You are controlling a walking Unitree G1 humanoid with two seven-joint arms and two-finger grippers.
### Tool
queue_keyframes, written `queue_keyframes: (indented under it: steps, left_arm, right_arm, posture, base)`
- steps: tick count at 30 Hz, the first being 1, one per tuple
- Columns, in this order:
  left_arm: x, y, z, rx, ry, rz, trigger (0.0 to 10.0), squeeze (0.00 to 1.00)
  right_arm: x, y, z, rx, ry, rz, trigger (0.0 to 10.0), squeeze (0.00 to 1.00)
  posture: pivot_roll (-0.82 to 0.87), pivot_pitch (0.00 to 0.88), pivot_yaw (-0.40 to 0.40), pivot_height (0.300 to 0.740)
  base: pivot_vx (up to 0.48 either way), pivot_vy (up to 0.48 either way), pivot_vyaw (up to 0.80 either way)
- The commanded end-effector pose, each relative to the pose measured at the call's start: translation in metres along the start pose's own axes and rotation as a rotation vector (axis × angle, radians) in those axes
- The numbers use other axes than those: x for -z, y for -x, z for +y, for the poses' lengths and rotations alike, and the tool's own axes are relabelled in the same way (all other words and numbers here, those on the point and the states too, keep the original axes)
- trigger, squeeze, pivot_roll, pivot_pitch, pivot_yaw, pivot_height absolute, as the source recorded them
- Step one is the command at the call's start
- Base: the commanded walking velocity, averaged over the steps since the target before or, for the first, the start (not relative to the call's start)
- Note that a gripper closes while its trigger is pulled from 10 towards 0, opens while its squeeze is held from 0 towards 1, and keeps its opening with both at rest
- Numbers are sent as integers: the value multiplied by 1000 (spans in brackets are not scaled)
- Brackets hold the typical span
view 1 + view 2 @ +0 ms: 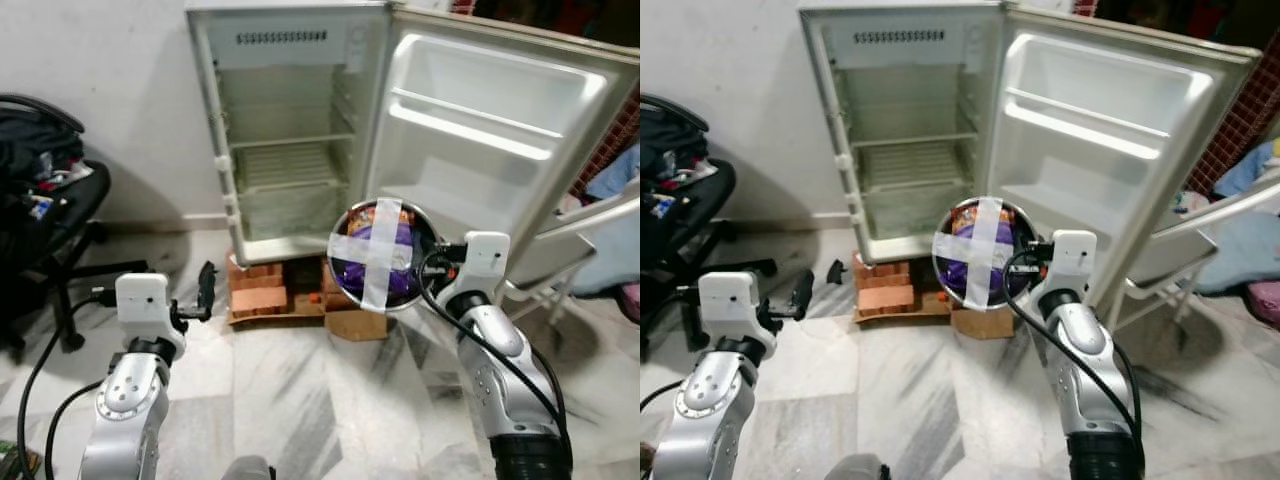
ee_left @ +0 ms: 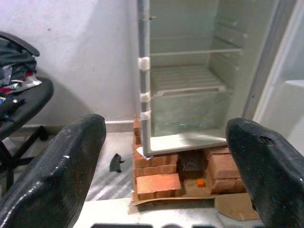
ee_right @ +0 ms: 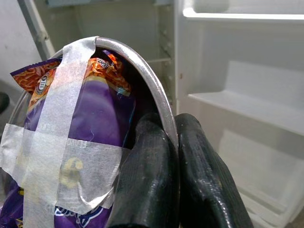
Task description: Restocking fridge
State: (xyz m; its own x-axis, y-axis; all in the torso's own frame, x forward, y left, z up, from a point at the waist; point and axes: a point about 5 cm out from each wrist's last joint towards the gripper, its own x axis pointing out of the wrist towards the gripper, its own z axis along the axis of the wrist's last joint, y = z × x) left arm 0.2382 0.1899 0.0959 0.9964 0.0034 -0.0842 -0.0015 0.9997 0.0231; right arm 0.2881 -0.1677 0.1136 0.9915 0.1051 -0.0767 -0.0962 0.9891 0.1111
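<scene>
A small white fridge (image 1: 290, 130) stands open on bricks, its door (image 1: 490, 130) swung to the right and its wire shelves bare. My right gripper (image 1: 432, 255) is shut on the rim of a steel bowl (image 1: 383, 252) that holds purple and orange snack packets under a cross of white tape. The bowl hangs tipped toward me in front of the fridge's lower right corner. In the right wrist view both fingers (image 3: 199, 180) pinch the bowl's rim (image 3: 142, 71). My left gripper (image 1: 207, 287) is open, low at the left, pointing at the fridge.
Bricks (image 1: 258, 285) and cardboard (image 1: 355, 322) prop the fridge on the marble floor. A black office chair (image 1: 50, 220) piled with clothes stands at the left. A folding metal chair (image 1: 570, 250) and cloth sit at the right, beside the door.
</scene>
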Motion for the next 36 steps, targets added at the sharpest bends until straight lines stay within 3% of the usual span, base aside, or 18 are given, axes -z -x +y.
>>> queue_keyframes:
  steps: [1,6,9,12,22,29,36]
  left_arm:
    - [-3,1,3,-3,-14,-10,10000,0]
    - [-6,-2,2,-10,-53,-30,10000,0]
    - [-9,-4,2,-7,-69,-50,10000,0]
    - [-9,-4,1,20,-37,-44,10000,0]
    - [-5,-5,2,-17,-26,-23,10000,0]
    - [-8,-4,-1,16,-33,-38,10000,0]
    - [-6,-5,4,-27,-50,-23,10000,0]
  right_arm:
    - [-3,1,3,-4,26,-3,10000,0]
    - [5,1,2,1,107,41,10000,0]
    - [8,2,7,-9,23,83,10000,0]
    - [5,1,7,-3,68,48,10000,0]
    - [4,1,-5,69,-60,56,10000,0]
    - [1,0,3,24,-56,42,10000,0]
    - [4,0,5,15,-81,56,10000,0]
  posture:
    - [91,0,-45,740]
    - [87,0,-40,740]
    - [86,0,-36,740]
    - [85,0,-34,740]
    - [87,0,-32,740]
    - [89,0,-32,740]
    - [91,0,-34,740]
  base:
    - [0,431,0]
    - [0,431,0]
    - [0,424,0]
    - [386,203,0]
    - [171,0,0]
    - [214,0,338]
    - [427,35,225]
